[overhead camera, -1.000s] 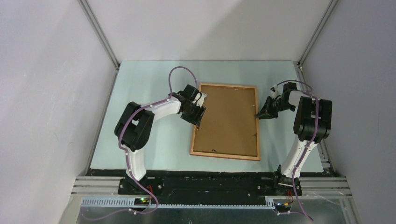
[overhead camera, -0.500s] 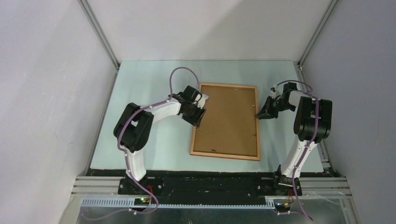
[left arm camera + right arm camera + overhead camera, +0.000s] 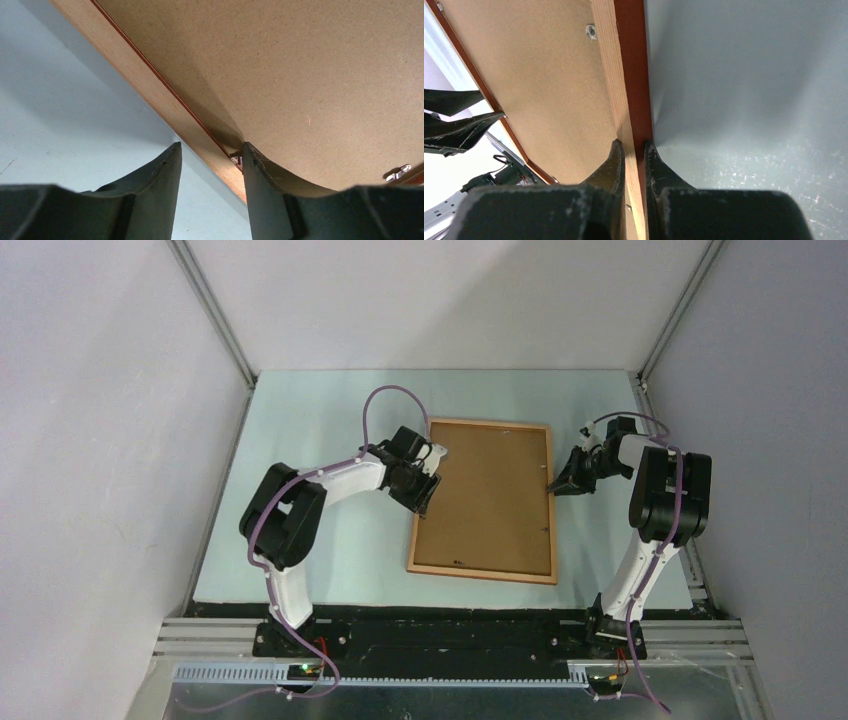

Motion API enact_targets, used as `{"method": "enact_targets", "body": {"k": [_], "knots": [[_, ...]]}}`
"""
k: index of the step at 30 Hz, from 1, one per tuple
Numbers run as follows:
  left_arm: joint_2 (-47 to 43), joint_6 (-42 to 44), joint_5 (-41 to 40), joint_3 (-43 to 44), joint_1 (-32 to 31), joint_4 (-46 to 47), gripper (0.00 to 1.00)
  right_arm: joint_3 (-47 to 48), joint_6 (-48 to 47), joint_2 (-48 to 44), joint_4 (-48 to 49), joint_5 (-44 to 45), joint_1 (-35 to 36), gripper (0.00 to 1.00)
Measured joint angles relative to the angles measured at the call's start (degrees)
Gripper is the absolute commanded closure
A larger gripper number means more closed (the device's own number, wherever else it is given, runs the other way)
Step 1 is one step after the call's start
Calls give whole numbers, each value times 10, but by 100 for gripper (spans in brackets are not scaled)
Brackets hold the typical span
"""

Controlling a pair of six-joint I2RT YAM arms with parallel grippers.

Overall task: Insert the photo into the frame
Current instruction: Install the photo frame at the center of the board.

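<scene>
The right gripper (image 3: 632, 146), its arm folded inward, clamps the right rail of the frame (image 3: 480, 574). The left gripper (image 3: 210, 152) reaches in low and straddles the left rail, unclenched.

You've got one frame (image 3: 481, 571) down there, one brown backing board (image 3: 490, 490) in it, one table (image 3: 320, 440) underneath, and two grippers on show: left gripper (image 3: 425, 504), right gripper (image 3: 553, 487).
</scene>
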Motion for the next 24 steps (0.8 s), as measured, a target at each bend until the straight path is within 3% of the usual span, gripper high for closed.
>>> {"method": "enact_targets", "body": {"k": [24], "knots": [[-14, 21, -15, -16, 0, 12, 45, -2, -1, 0, 3, -4, -2, 100]]}}
